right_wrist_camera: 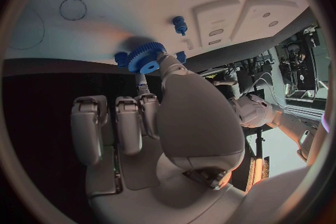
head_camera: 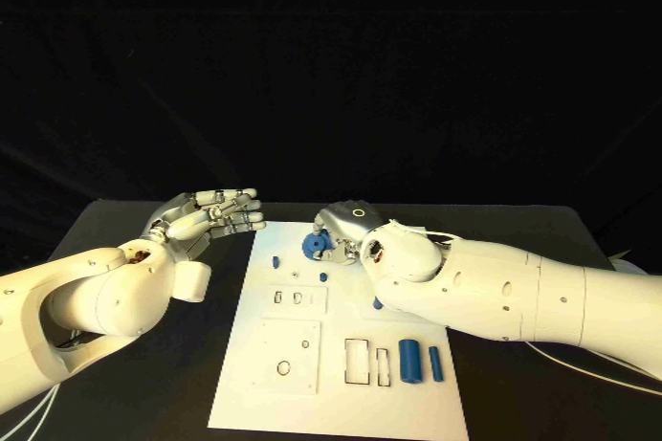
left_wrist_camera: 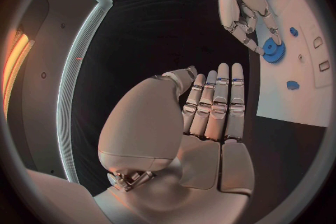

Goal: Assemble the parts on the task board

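A white board (head_camera: 297,364) lies along the middle of the black worktop (head_camera: 538,231), its short far edge close to the worktop's far edge. Near that far edge the right hand (head_camera: 348,232) reaches in from the board's right side and holds a blue gear (head_camera: 316,245), a toothed disc with a paler round hub at its centre. The right wrist view shows its fingers (right_wrist_camera: 167,65) touching the gear (right_wrist_camera: 145,58) at the rim, thumb and one fingertip pinched on it; whether the gear already rests on the board cannot be told. A small blue peg (right_wrist_camera: 180,25) stands on the board just beside the gear.

The left hand (head_camera: 209,215) hovers above the worktop off the board's far left corner, holding nothing, its fingers (left_wrist_camera: 223,102) straight and laid side by side, palm turned toward the board.

More blue parts sit on the board: a short stud (head_camera: 276,261) near its left edge, a small oval piece (head_camera: 323,277) in the middle, and two cylinders near the right edge toward the near end, one thick (head_camera: 409,359) and one thin (head_camera: 436,363), lying parallel. Beside them are narrow rectangular slots (head_camera: 356,361), and a raised square plate with a round hole (head_camera: 291,355) lies toward the left edge.
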You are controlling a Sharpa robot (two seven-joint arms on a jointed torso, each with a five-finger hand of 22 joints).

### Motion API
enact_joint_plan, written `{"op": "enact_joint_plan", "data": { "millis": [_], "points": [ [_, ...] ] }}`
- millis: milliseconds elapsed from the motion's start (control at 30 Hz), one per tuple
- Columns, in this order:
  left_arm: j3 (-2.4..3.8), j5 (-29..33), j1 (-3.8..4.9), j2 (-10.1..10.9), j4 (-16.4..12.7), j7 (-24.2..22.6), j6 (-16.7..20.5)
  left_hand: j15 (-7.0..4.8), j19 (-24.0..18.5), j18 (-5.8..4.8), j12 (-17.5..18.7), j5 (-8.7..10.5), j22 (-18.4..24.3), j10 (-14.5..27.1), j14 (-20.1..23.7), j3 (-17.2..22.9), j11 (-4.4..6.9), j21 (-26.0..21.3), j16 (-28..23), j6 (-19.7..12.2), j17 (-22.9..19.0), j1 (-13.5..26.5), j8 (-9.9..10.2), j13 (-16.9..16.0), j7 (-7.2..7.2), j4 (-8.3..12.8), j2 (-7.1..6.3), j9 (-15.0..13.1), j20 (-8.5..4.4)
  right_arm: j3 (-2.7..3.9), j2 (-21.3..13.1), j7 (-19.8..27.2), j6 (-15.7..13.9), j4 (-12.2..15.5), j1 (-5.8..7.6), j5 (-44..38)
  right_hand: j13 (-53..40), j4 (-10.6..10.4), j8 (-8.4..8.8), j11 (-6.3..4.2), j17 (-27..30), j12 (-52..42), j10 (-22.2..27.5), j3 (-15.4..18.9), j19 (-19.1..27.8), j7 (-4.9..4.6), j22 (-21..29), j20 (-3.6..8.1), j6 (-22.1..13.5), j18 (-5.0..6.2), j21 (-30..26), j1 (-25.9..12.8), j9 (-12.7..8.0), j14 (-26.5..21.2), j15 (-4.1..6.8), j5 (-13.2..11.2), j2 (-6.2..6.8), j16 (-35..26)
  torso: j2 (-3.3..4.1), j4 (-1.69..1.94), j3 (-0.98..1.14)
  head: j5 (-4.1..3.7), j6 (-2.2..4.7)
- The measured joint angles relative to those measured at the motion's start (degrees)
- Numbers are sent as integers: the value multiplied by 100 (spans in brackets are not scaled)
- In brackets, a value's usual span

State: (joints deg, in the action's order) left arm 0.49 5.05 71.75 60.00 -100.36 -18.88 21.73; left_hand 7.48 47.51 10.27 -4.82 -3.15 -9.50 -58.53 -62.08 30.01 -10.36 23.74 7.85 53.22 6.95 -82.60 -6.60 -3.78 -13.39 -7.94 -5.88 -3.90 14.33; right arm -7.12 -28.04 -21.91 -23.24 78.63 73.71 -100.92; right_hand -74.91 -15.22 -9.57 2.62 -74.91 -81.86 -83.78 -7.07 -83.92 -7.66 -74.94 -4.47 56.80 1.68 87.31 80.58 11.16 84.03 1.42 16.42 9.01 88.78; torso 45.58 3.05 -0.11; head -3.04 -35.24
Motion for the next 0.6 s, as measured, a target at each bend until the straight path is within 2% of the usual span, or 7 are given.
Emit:
{"op": "enact_joint_plan", "data": {
  "millis": [67,200,367,533,600],
  "points": [
    [0,0,0,-1,0,2,-2,0,0,0,0,0,0,0,0,0,0,0,0,0,0,0,0,0,0,0,0,0,0,0,12,-9,-7,-2,0,0,0,-31,53,0,0,13,0,19,-10,-33,0,-26,-33,0,0,-62,-26,0,0,-1,30,0,0,0,1,1,2],
    [0,0,0,-1,1,5,-5,0,0,-1,0,0,0,0,0,0,0,0,0,0,0,0,0,0,0,0,0,0,0,0,22,-15,-10,-15,0,8,0,-72,115,21,0,33,21,60,-10,-31,1,-66,-72,0,-23,-203,-33,0,-41,43,66,0,0,1,1,-5,3],
    [0,0,0,-1,1,9,-8,0,0,0,0,0,1,0,0,0,0,0,0,0,0,0,0,0,0,0,0,0,0,0,24,-16,0,-31,0,32,0,-117,168,42,0,52,42,105,-10,-49,1,-66,-90,1,-23,-302,-21,0,-41,78,89,0,-1,0,-1,-9,4],
    [0,0,0,0,2,15,-13,0,0,-1,0,0,1,0,0,0,0,0,0,0,-1,0,0,0,0,0,0,0,0,0,22,-16,45,-34,0,79,0,-124,168,41,1,52,42,145,-10,-45,1,-66,-86,1,-23,-533,13,0,-41,180,33,0,-1,2,-1,-10,8],
    [0,0,0,0,3,17,-14,0,0,0,0,0,1,0,0,0,0,0,0,0,-1,0,0,0,0,0,0,0,0,0,17,-14,80,-34,0,103,0,-139,175,58,1,52,25,161,-10,-17,2,-66,-31,0,-23,-689,34,0,-41,271,-15,0,-1,3,-2,-10,8]
  ]
}}
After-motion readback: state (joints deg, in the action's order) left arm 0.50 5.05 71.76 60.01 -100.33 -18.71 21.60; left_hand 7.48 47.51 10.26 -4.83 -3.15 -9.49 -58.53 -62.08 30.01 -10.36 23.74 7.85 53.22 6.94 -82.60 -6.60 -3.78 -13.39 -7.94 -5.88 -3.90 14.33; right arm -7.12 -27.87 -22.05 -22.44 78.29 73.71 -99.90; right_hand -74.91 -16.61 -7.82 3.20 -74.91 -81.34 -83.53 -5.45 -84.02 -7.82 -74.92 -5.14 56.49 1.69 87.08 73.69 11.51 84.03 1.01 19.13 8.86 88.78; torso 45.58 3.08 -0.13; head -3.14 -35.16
